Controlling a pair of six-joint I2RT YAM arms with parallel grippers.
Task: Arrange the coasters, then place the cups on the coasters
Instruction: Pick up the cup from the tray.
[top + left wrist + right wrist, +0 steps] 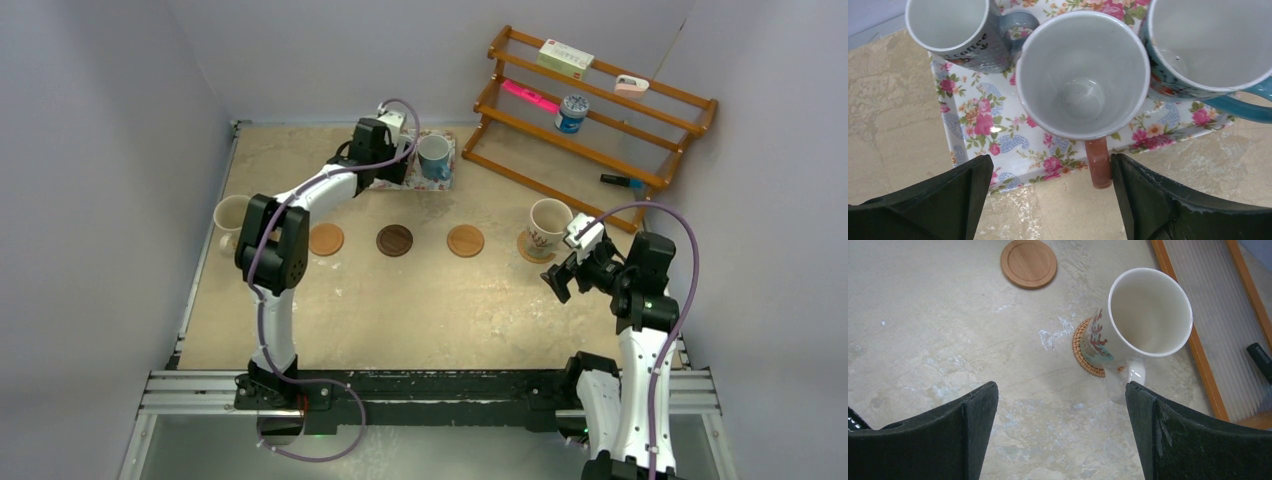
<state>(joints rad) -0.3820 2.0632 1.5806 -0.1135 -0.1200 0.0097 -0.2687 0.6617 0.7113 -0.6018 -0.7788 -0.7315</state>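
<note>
Left gripper (pixel 1049 172) spread wide above the reddish-orange cup (pixel 1083 75) on the floral tray (pixel 975 125): lower straight, straddle the near rim beside the handle, clamp without nudging the grey-blue cup (pixel 948 30) or light blue cup (pixel 1208 45), then carry to a bare coaster (pixel 394 240).

"coffee" printed on small grey-blue mug (pixel 973 50); nothing else legible.

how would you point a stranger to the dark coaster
Find the floral tray at the back of the table, then come forward to the row of round discs across the middle. The dark coaster is the centre one of the three bare discs, between two tan coasters. It alone is dark brown; both neighbours are orange-tan.
</note>
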